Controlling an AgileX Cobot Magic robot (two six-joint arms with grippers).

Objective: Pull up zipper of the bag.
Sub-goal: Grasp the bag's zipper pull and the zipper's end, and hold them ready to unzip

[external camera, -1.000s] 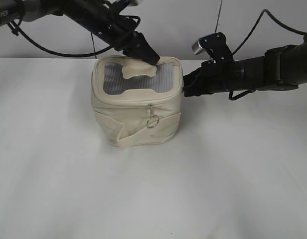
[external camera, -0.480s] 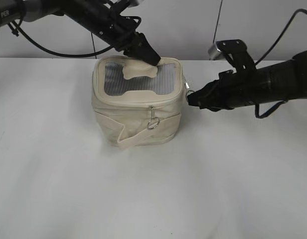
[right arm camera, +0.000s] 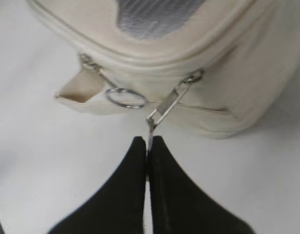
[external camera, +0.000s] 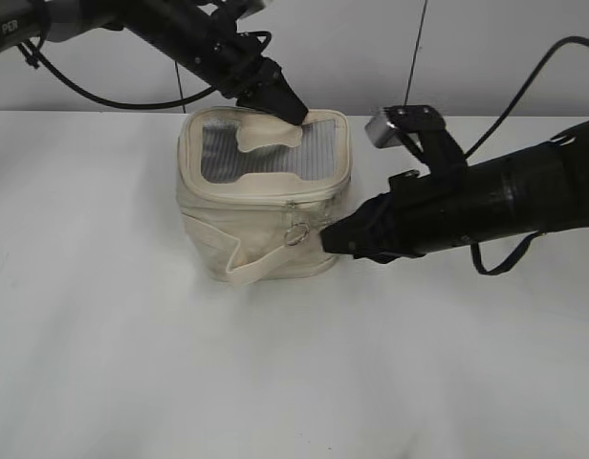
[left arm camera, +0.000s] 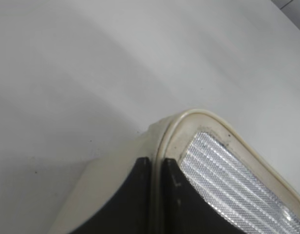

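Right end effector point(external camera: 329, 241) has swung from the bag's right side round to its front, closing on the zipper pull there.

Exterior: we see the cream bag point(external camera: 264, 196) mid-surface point(external camera: 132, 363), left end effector point(external camera: 293, 114) clamped on its back top rim. Left wrist: tips shut on piping. Right wrist: tips pinched on the metal pull point(right arm camera: 164, 107), ring point(right arm camera: 126, 97) beside; closing looks complete.

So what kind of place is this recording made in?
Probably a lab test bench: a bare white table against a plain pale wall, holding only a small cream fabric bag, with loose black cables trailing behind.
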